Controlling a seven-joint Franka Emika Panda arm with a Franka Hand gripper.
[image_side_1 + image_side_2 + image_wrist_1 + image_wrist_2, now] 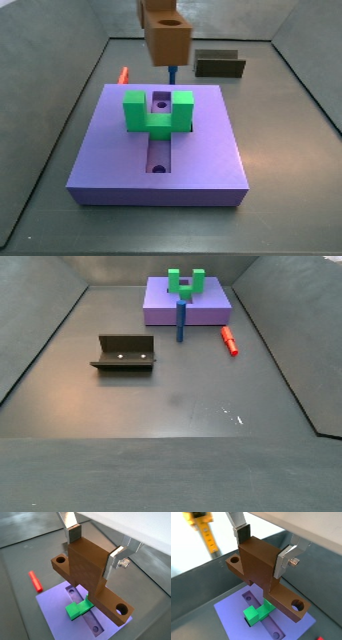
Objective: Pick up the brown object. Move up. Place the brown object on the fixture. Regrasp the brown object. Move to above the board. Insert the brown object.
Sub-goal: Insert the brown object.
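Gripper (93,548) is up above the board (53,607), fingers (74,533) closed onto the raised middle block of the brown bar (90,572); same grip shows in both wrist views (263,549). Silver plates sit flat against opposite faces of that block, no gap visible.

Bar (261,572) is held clear of the board (231,614), not touching it. One holed end sticks out to one side, the other holed end sticks out to the opposite side. In a side view the bar (166,35) hangs over the board's far edge (160,90), well above the slab; gripper itself is cut off there.

Green U-block (156,112) stands on the board, straddling the groove (159,155). In the wrist views it sits just below the bar.

Fixture (124,353) is on the floor, well apart from the board (187,306), nothing on it. Also seen behind the board (221,64).

Red peg (229,340) lies on the floor just beside the board. A thin blue rod (182,318) stands a little behind the board; can't tell what it is.
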